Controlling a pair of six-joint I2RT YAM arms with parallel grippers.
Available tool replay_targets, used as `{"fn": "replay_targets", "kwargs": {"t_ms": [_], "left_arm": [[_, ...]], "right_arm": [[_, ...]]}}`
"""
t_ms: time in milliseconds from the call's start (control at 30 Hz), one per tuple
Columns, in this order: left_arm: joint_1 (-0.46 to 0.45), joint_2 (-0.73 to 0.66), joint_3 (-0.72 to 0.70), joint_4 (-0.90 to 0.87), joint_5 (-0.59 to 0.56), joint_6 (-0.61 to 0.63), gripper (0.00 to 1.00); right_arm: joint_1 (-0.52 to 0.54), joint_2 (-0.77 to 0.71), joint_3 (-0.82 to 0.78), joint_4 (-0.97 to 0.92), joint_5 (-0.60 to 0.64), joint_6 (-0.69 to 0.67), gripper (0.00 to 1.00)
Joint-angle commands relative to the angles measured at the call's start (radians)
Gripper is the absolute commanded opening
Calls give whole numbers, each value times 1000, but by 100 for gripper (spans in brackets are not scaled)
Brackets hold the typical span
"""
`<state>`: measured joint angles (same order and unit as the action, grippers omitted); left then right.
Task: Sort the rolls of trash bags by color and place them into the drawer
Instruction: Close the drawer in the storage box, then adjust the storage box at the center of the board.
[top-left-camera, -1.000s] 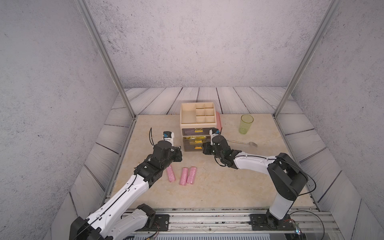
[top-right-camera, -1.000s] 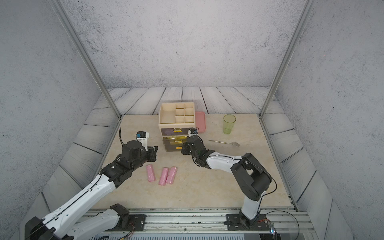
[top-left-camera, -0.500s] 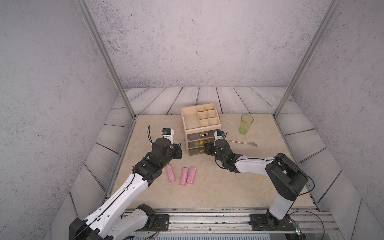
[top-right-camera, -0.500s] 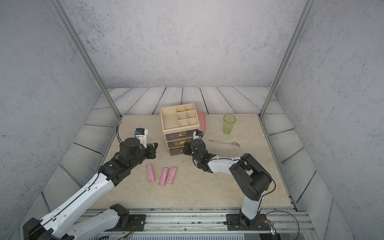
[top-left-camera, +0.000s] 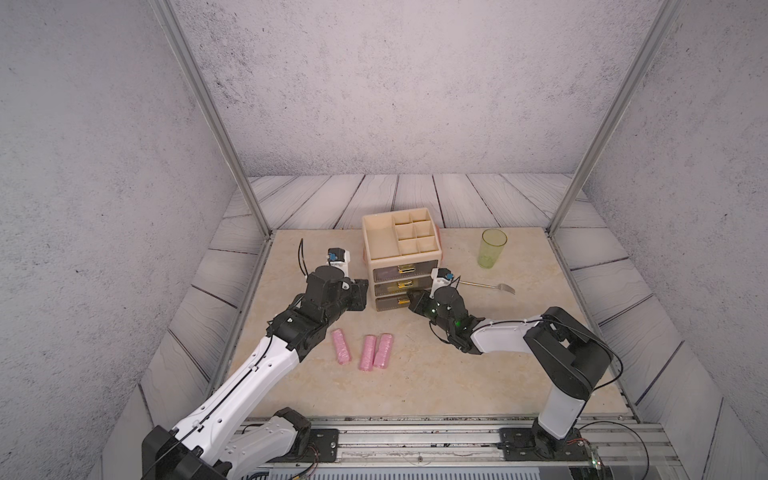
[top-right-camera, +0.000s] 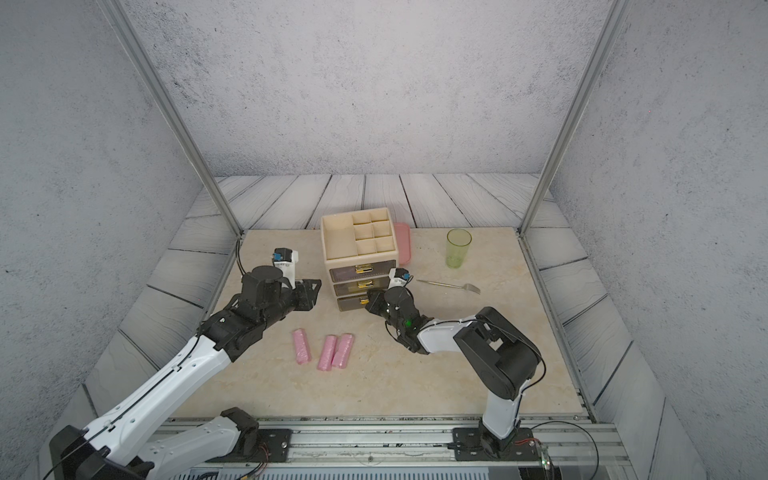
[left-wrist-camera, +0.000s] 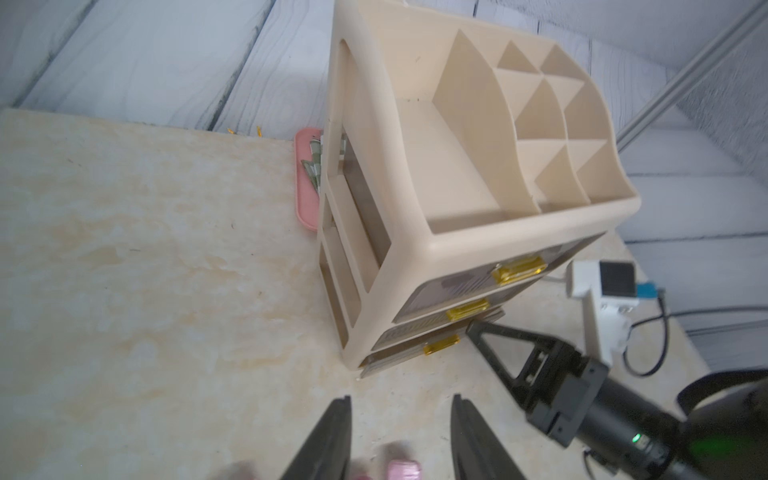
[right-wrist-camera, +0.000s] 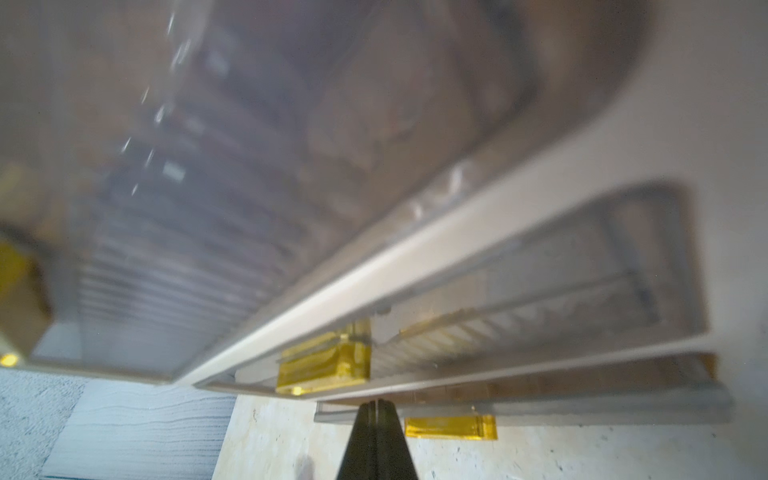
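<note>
Right gripper (right-wrist-camera: 376, 405) pressed together at translucent drawer (top-left-camera: 387, 303); left gripper (left-wrist-camera: 401, 399) spread near crinkly rolls (top-left-camera: 368, 352).

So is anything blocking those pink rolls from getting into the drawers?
Only the drawers themselves: all three fronts look shut, the bottom drawer barely ajar at most. The right gripper, shut, sits at its front. Nothing lies between the pink rolls and them.

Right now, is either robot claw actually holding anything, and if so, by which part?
Nothing is held. The left gripper is open and empty; the right gripper is shut on nothing, its tip at the bottom drawer front.
</note>
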<state>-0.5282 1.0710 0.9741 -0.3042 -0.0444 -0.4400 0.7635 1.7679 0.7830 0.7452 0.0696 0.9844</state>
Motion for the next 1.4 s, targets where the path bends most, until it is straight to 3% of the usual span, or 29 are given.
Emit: {"fn": "replay_targets", "kwargs": {"t_ms": [0, 167, 333, 467, 667, 933, 1200, 1367], "left_arm": [[21, 51, 97, -43, 32, 30, 52], [90, 176, 235, -94, 150, 17, 58], [156, 272, 334, -106, 227, 0, 60], [188, 352, 387, -102, 277, -7, 60], [200, 454, 456, -101, 344, -16, 58], [198, 444, 434, -93, 395, -12, 17], [195, 376, 359, -72, 417, -60, 11], [195, 356, 348, -93, 411, -61, 15]], "right_arm": [[16, -60, -49, 56, -23, 20, 3], [25, -138, -122, 56, -37, 30, 22], [22, -249, -219, 27, 10, 85, 56], [21, -298, -225, -26, -5, 100, 60], [20, -325, -226, -81, -11, 104, 62], [-21, -273, -231, -44, -38, 192, 61], [-58, -104, -200, 121, -123, 344, 39], [-58, -17, -191, 213, -167, 393, 32]]}}
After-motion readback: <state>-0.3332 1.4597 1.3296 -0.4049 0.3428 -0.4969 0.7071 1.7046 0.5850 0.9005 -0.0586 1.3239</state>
